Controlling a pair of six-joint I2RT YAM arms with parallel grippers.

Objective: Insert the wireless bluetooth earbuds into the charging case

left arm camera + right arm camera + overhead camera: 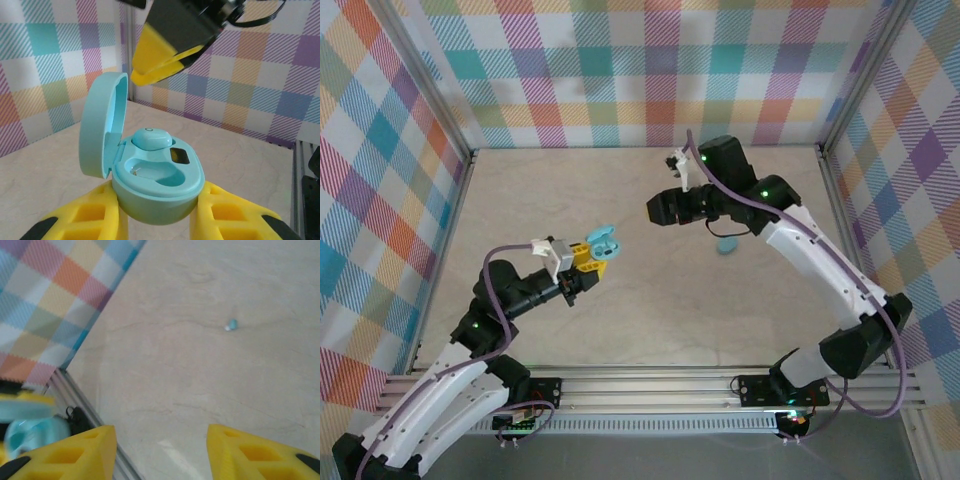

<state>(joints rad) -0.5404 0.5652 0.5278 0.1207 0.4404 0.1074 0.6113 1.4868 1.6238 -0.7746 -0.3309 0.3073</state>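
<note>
Left gripper clamps the charging case lid-open at lower centre for loading, while right gripper, spread and empty, overlooks a loose earbud upper right.

Looks down past the right gripper: yellow fingers set wide apart at the bottom edge, bare table between them. Pale and faintly veined across most of the frame. Well beyond the fingers, up and to the right, one tiny blue-teal earbud lying alone on the surface, touching neither finger. At upper left, a plaid wall meeting the table, with a metal rail starting at its lower end. At lower left, blurred, a teal case just under a yellow strip; too soft to tell whether open or closed.
</note>
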